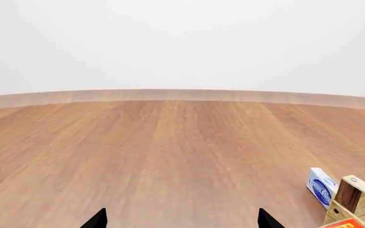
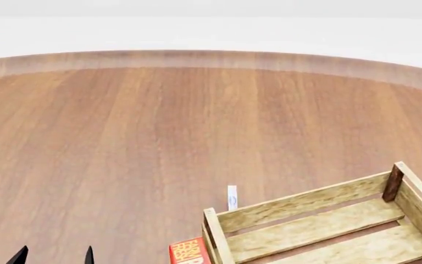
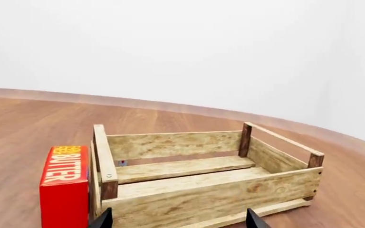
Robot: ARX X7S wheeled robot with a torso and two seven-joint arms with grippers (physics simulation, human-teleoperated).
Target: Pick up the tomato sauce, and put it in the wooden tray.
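Nowhere in any view does the tomato sauce appear, so I judge only that a small can would be rigid, smooth and best gripped across its sides; both grippers' fingers [image 1: 100, 219] [image 3: 254, 219] stand apart, empty, near the wooden tray [image 2: 321, 225].

Wooden tray [image 3: 201, 183] — upright on the bench

Light slatted wood, low sides, darker corner posts; nothing inside it — the tomato sauce can is in none of the views.
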